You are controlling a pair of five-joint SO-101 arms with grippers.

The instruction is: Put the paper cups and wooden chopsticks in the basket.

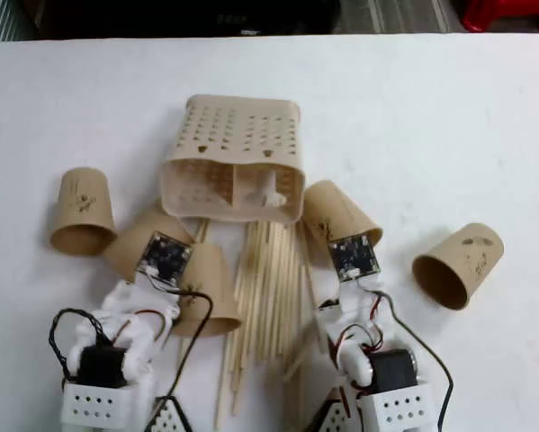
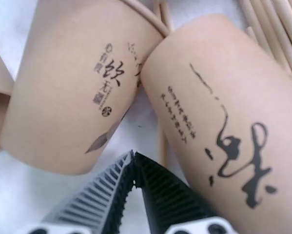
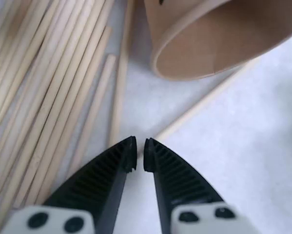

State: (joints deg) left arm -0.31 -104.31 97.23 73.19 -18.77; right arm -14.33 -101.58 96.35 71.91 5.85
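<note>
Paper cups (image 1: 458,264) are down on their sides across the white table (image 1: 62,99), five in all: one far left, two by the left arm, one by the right arm, one well out to the right. None is in the basket (image 1: 233,162) yet. The basket lies tipped over at the far middle with its mouth facing the arms, which I reckon makes it easy to slide things in. The wooden chopsticks (image 1: 265,288) fan out from that mouth toward the near edge, between the two arms, so both arms look able to reach them.

The left gripper (image 2: 135,163) has its jaws pressed together and empty, pointing at the seam where a left cup (image 2: 72,92) and a right cup (image 2: 223,122) touch. The right gripper (image 3: 140,153) has its jaws all but together, gripping nothing. It hangs over a stray chopstick (image 3: 204,105), just near of an open cup mouth (image 3: 223,44) and beside the bundle.

As for writing, the cups carry dark brush-style calligraphy, short columns of small characters and a small round seal. I won't attempt to read it.
</note>
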